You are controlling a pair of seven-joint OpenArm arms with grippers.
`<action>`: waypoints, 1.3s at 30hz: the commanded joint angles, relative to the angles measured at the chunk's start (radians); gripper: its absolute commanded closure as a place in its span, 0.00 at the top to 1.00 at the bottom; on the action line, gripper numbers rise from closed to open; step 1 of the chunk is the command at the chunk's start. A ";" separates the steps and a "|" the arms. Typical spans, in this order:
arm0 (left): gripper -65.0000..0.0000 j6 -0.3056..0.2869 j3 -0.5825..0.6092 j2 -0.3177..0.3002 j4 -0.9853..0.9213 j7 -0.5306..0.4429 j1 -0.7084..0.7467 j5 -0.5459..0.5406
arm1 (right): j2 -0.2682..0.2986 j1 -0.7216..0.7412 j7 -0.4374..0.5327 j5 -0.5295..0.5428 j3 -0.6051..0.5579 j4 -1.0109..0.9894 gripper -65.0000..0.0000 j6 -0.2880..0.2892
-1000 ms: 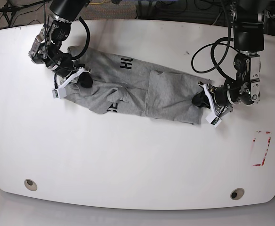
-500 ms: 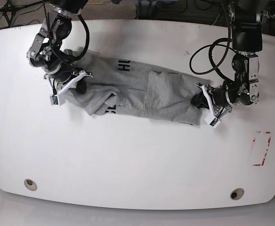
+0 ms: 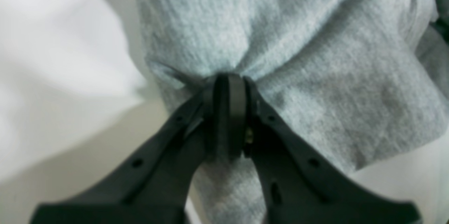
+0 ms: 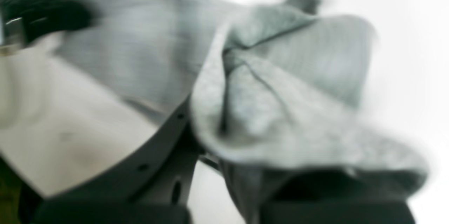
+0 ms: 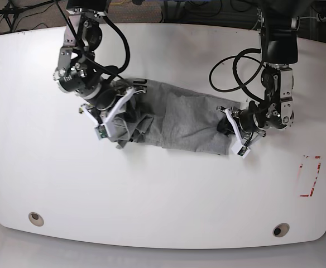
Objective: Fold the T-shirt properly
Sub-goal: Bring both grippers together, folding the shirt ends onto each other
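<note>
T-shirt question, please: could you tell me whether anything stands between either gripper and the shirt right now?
Nothing visible does. The left gripper is shut on a pinch of the T-shirt, and the right gripper is bunched into the shirt's opposite end, cloth draped over its fingers. Only bare table surrounds the shirt.

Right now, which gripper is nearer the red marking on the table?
Left. The left gripper grips the T-shirt end closest to the red marking; the right gripper is at the shirt's far end.

heathered matt knit-cloth t-shirt (image 3: 315, 59), smooth white table (image 5: 163, 190)
</note>
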 commanded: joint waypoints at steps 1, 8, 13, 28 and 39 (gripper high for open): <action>0.07 0.029 0.020 0.042 -0.029 0.161 0.037 0.161 | 0.002 0.043 0.027 0.014 -0.037 0.020 0.00 -0.020; 0.07 0.024 0.020 0.108 -0.027 0.161 0.039 0.258 | 0.001 0.132 0.027 0.014 -0.143 -0.007 0.00 -0.090; 0.07 0.023 0.020 0.114 -0.023 0.162 0.041 0.265 | 0.001 0.173 0.027 0.014 -0.166 -0.057 0.00 -0.112; 0.07 0.023 0.020 0.116 -0.029 0.162 0.045 0.261 | -0.007 0.213 0.070 0.014 -0.243 -0.160 0.00 -0.130; 0.07 0.021 0.020 0.116 -0.027 0.162 0.047 0.259 | -0.019 0.258 0.141 0.012 -0.300 -0.273 0.36 -0.144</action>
